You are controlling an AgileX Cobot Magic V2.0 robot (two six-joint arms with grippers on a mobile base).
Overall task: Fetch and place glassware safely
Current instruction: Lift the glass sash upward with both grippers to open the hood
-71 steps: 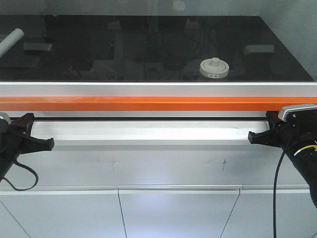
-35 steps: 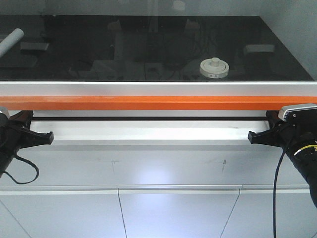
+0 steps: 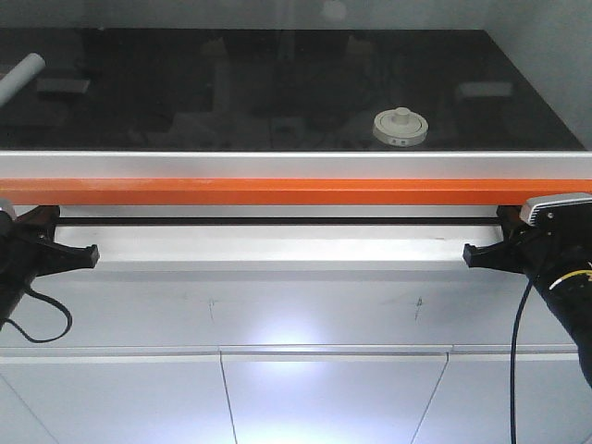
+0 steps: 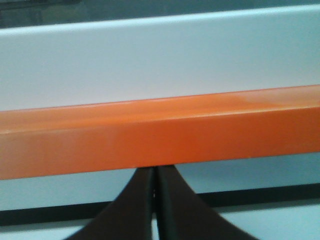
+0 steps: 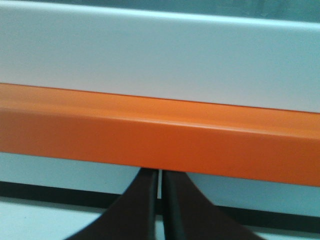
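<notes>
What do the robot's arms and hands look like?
Both are black. The left hand and right hand have curved fingers tapering to thin tips. A looped cable trails from the left arm, a straighter cable from the right, which carries a silver-grey block.

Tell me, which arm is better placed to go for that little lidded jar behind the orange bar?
The right, probably. The jar sits right of centre, nearer the right claw than the left claw. Both are shut, empty and tucked under the orange bar, so either must first clear it.
</notes>
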